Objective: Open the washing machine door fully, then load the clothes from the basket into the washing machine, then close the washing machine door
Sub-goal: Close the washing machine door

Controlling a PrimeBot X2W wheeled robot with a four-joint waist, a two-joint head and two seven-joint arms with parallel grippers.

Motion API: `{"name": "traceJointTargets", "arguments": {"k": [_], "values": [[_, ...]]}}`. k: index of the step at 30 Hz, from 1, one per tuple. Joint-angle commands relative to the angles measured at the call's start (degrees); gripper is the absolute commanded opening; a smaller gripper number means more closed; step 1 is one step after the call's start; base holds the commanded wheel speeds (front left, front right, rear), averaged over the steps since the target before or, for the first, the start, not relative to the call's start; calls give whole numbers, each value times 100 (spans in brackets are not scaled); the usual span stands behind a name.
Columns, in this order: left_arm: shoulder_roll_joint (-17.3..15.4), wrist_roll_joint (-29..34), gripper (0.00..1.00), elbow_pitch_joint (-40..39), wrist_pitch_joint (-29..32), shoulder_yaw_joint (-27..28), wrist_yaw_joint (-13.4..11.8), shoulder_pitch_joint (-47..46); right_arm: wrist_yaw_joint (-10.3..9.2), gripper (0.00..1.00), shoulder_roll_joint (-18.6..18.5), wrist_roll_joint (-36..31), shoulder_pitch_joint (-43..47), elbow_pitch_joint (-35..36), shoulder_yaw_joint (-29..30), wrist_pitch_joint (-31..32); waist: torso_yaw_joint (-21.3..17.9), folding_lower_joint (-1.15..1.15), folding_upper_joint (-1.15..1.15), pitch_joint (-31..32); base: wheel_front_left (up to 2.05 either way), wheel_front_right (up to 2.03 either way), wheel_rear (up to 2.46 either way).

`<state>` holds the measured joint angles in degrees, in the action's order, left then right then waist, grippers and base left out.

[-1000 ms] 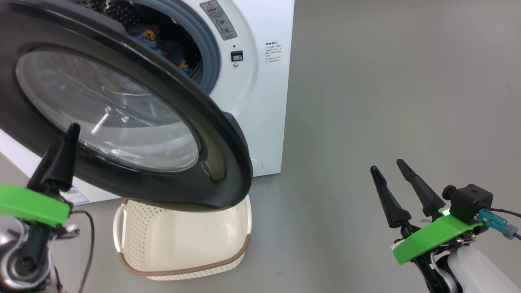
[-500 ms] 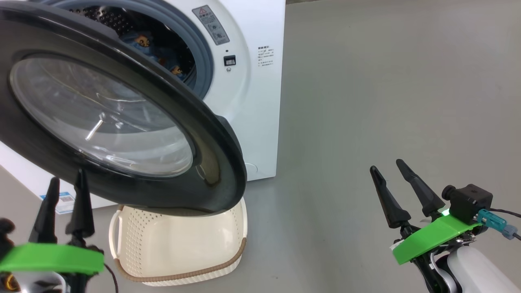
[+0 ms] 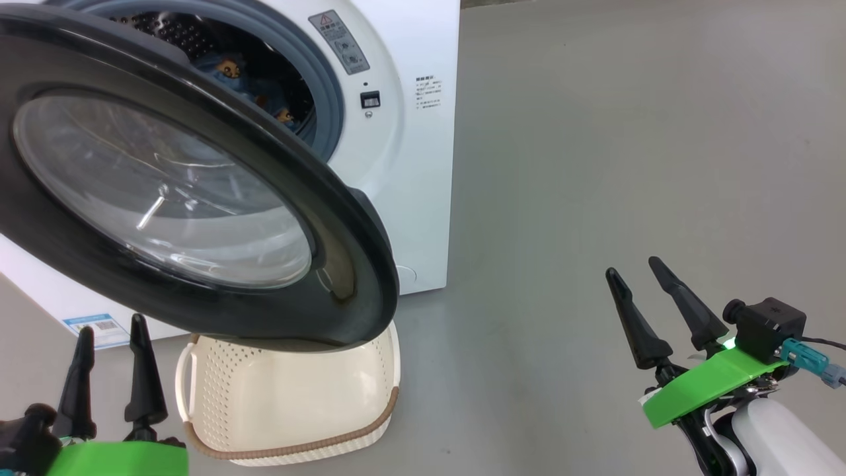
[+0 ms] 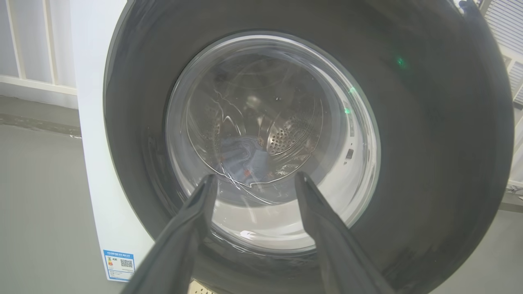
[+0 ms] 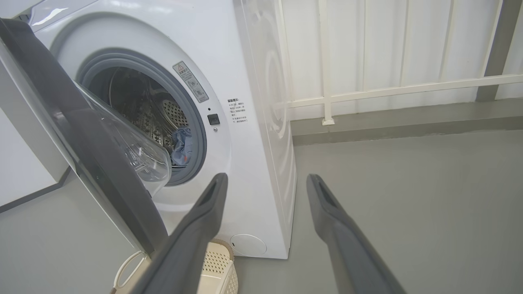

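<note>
Washing machine door [image 3: 198, 192]: black, round, glass-centred, standing part open and overhanging the basket [image 3: 291, 410]. Left gripper [image 3: 111, 324]: just below the door's lower rim, beside the basket's left handle, fingers spread wide, empty, aimed at the glass; whether the tips touch the door is unclear. Right gripper [image 3: 632, 266]: well apart to the right over grey floor [image 3: 628, 132], fingers wide, empty. Clothes [image 3: 228, 66]: blue bear-print fabric inside the washing machine [image 3: 410, 165] drum. Basket: cream, on the floor before the machine, rear part hidden by the door. Blue label sticker [image 3: 92, 326]: low on the machine, near the left fingertips.
</note>
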<state>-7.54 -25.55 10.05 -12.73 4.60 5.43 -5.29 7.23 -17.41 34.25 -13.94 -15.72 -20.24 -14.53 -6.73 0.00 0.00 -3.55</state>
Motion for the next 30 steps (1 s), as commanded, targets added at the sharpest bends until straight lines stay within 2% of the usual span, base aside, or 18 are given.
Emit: {"name": "traceJointTargets", "arguments": {"k": [1, 13, 30], "values": [[-96, 67, 100, -87, -77, 187, -30, -62, 25, 100, -86, -56, -58, 143, -51, -47, 6, 0, 0, -3, 0, 0, 0], [-8, 397, 100, 79, -216, 173, -58, -122, 25, 100, -129, -117, -75, 201, 73, -47, 58, 0, 0, -91, 0, 0, 0], [96, 514, 100, 97, -226, 241, -23, -141, 25, 100, -116, -167, -98, 220, 118, -47, 91, 0, 0, -81, 0, 0, 0]]}}
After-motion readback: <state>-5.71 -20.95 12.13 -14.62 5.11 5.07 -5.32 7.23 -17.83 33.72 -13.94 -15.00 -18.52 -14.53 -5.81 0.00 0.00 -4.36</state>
